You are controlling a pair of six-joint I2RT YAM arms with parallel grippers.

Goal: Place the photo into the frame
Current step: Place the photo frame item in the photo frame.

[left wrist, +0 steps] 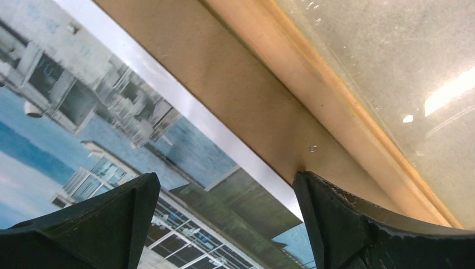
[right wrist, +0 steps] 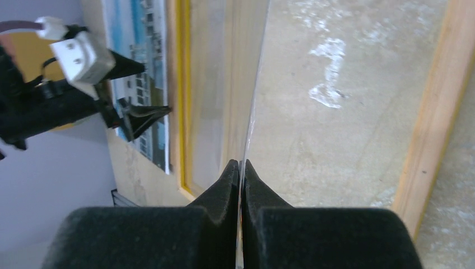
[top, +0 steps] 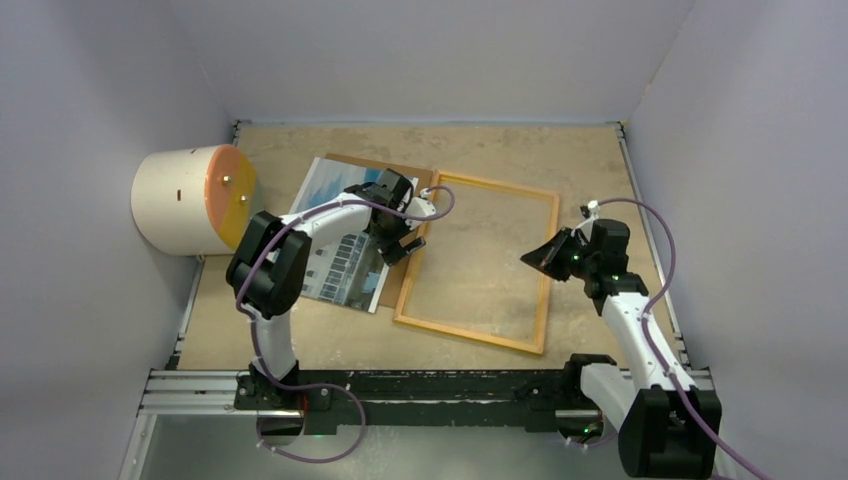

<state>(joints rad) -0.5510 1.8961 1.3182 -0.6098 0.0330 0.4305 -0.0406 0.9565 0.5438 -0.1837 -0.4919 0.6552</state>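
My left gripper stood wide over the photo, which lay on the backing board at 9 o'clock of the frame. My right gripper pinched the clear pane edge. Thin, glossy, flexible print, likely: grip its white border.

On table: one photo, one frame, one clear pane, one brown backing board, one white cylinder with orange end. Arms: two, namely left arm and right arm.

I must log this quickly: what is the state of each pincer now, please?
Left pincer: open over the photo, holding nothing.
Right pincer: closed on the thin clear pane.
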